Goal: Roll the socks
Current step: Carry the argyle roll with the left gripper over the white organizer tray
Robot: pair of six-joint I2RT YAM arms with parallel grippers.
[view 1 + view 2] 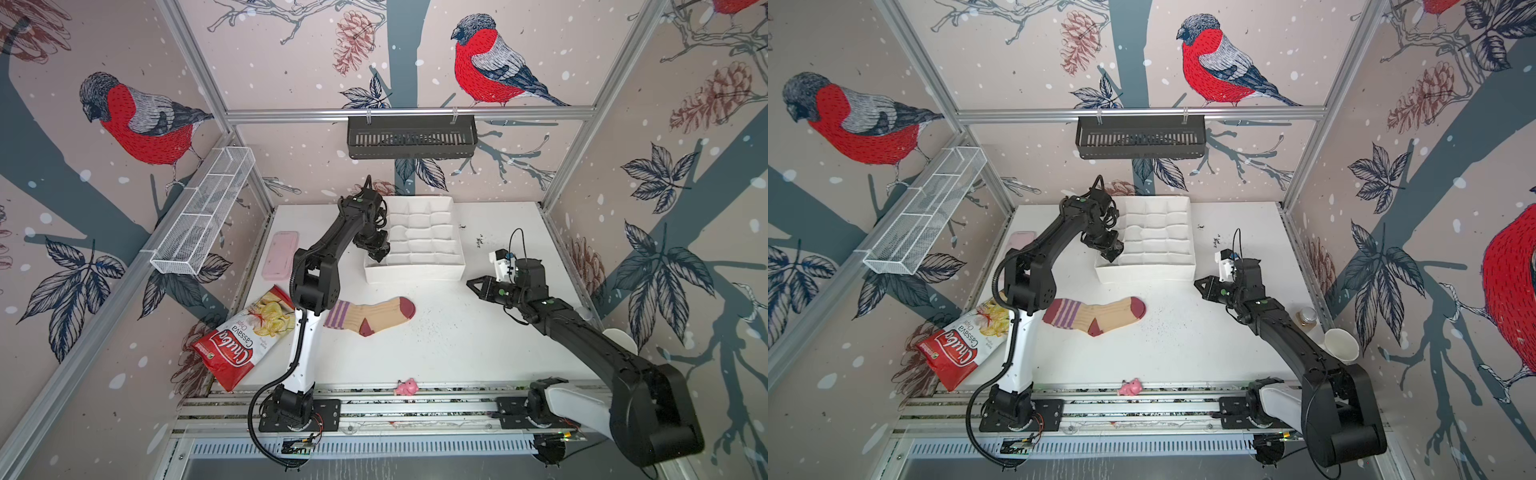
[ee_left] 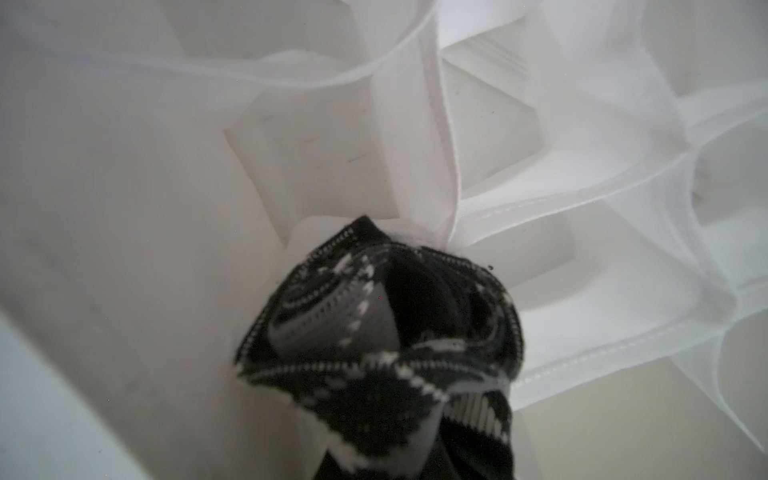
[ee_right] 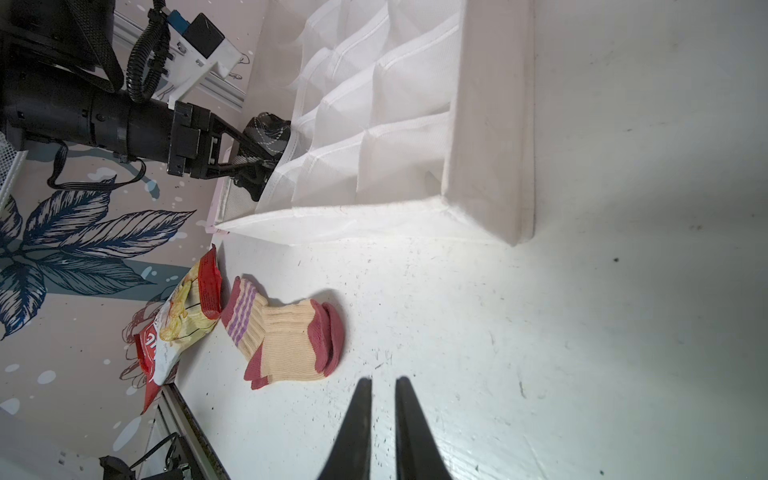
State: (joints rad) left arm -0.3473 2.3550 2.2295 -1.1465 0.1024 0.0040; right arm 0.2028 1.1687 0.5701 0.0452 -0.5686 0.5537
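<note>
The left arm (image 1: 328, 245) rose from its base, bent at the elbow and reached forward and down to the near left corner of the white organiser (image 1: 415, 275). The right arm (image 1: 582, 328) stretched low over the counter (image 1: 457, 345), with its wrist level and pointing toward the middle.

In both top views the left wrist hid what it carried, and in a top view the left arm covered the cuff end of the tan sock (image 1: 370, 316), which lay flat on the counter in front of the organiser.

The left fingers (image 1: 380, 251) were closed tightly on the bunched argyle sock (image 2: 374, 332) at the corner compartment. Whether the sock touched the bottom, I could not tell. The right fingers (image 3: 360, 415) stood almost together, with only a narrow slit between them, and held nothing.
</note>
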